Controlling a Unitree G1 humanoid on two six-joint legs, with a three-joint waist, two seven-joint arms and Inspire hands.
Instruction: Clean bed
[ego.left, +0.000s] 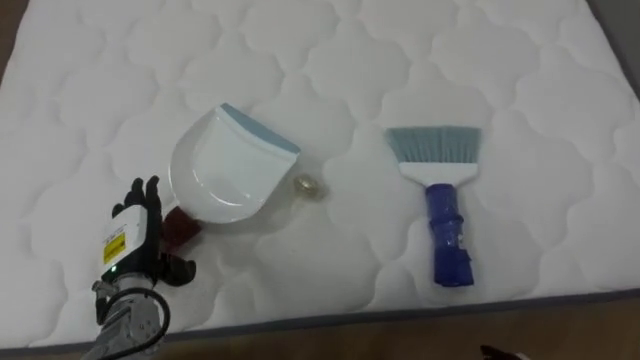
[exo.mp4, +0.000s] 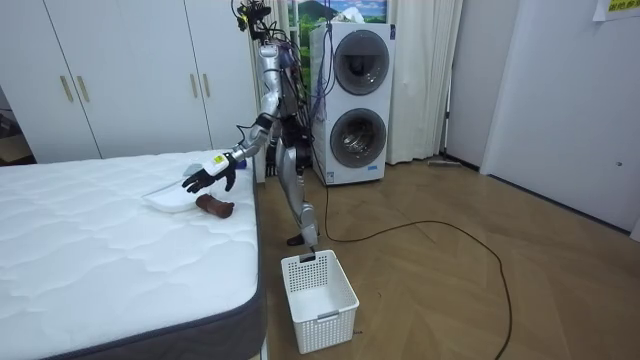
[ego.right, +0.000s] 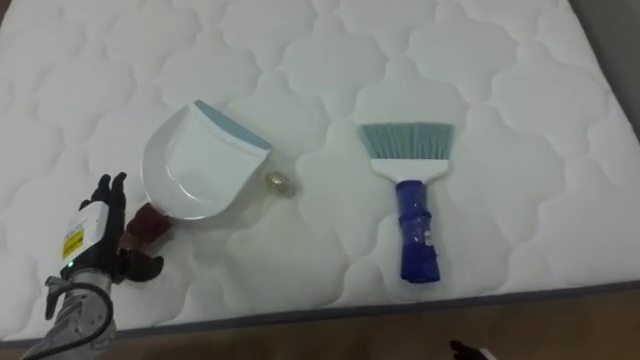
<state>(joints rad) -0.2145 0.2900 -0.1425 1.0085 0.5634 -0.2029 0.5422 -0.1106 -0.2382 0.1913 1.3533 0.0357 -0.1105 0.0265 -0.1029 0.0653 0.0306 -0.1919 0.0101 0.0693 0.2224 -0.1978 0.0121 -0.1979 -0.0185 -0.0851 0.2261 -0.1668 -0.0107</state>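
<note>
Your left hand (ego.left: 133, 236) is hovering at eight o'clock, fingers spread and gripping nothing, beside the dustpan (ego.left: 222, 168) handle. A scrap (ego.left: 308, 187) is lying unswept at the pan's lip, and the brush (ego.left: 445, 225) is sitting untouched at three o'clock on the bed (ego.left: 520, 60). I'm judging the sweeping is not yet begun.

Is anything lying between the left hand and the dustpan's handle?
Nothing visible. The open left hand is right beside the dustpan's dark handle; the scrap and brush lie off to its right.
</note>
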